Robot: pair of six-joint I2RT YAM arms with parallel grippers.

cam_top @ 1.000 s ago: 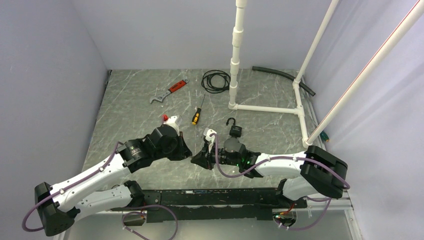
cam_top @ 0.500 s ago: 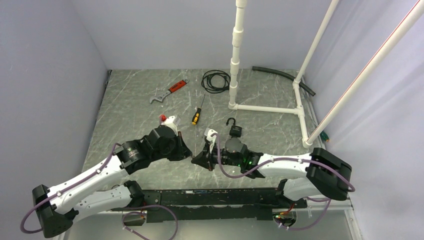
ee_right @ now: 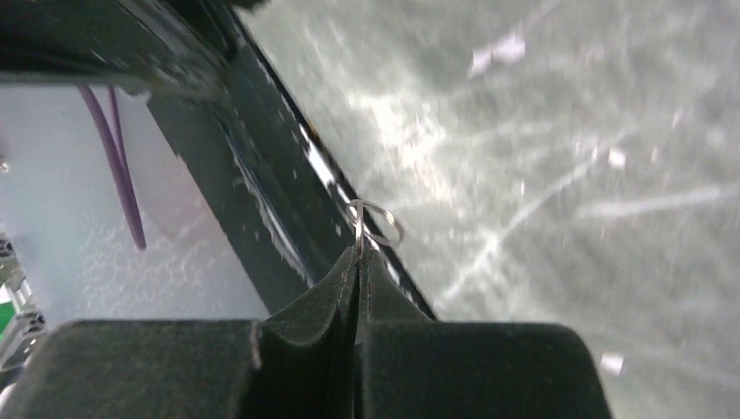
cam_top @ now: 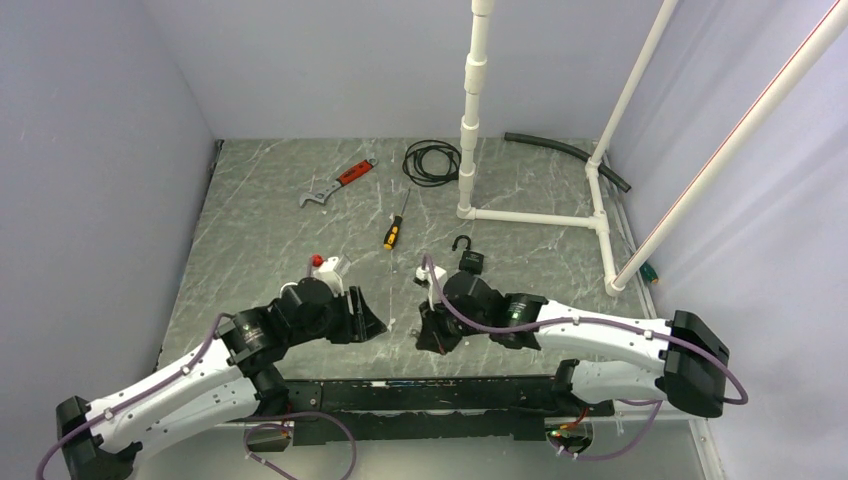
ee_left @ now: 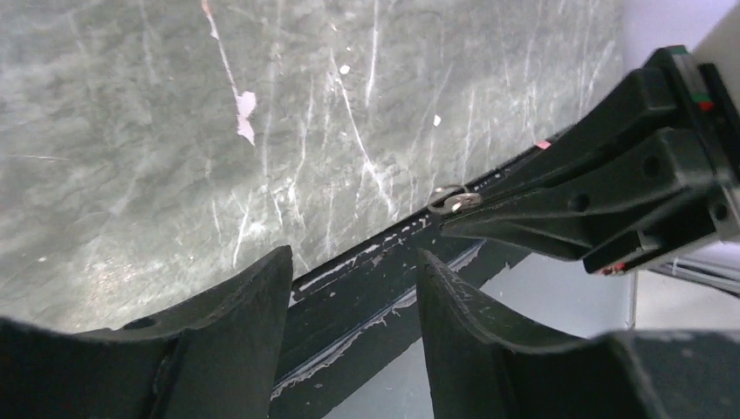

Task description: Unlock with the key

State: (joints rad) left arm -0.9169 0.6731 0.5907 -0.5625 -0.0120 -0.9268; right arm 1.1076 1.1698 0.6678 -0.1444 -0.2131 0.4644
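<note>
The small metal key (ee_right: 359,237) with its wire ring (ee_right: 377,223) sticks out of the tip of my right gripper (ee_right: 359,255), which is shut on it. In the top view that gripper (cam_top: 432,340) points down at the table's near edge. The ring (ee_left: 455,201) also shows in the left wrist view, at the right gripper's tip. My left gripper (ee_left: 353,257) is open and empty, a short way left of the key, low over the near edge (cam_top: 375,325). The black padlock (cam_top: 470,262) lies on the table just behind the right wrist.
A yellow-handled screwdriver (cam_top: 396,232), a red-handled wrench (cam_top: 338,182) and a black cable coil (cam_top: 432,162) lie farther back. A white pipe frame (cam_top: 540,215) stands at the back right, with a black hose (cam_top: 565,150) behind it. The black front rail (cam_top: 420,385) runs under both grippers.
The left gripper has opened and moved a little lower. The right gripper, shut on the key, has swung toward the near edge.
</note>
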